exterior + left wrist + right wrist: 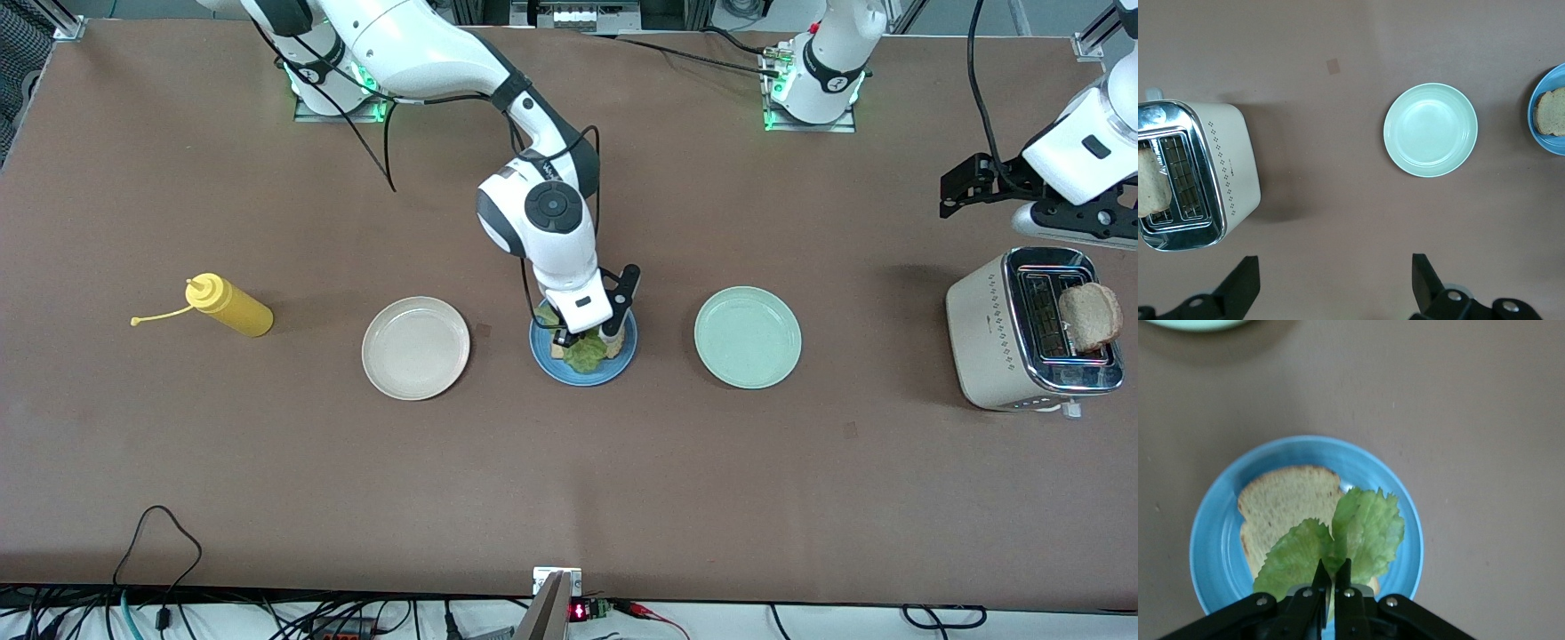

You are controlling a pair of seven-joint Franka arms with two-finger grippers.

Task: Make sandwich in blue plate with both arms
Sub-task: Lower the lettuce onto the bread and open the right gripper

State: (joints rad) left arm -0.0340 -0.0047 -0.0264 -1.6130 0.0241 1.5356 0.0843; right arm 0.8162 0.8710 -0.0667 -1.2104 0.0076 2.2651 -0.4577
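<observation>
You have one bread slice [1288, 507] lying in the blue plate [1211, 533], and the right gripper [1331, 587] is pinching the lettuce [1358, 533] over it. The left gripper [1335, 287] hangs wide open near the toaster [987, 329] (second slice [1089, 316] waiting inside).

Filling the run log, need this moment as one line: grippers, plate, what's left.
right gripper: shut on lettuce leaf over bread slice in blue plate | left gripper: open, over table by toaster | left: second slice
</observation>
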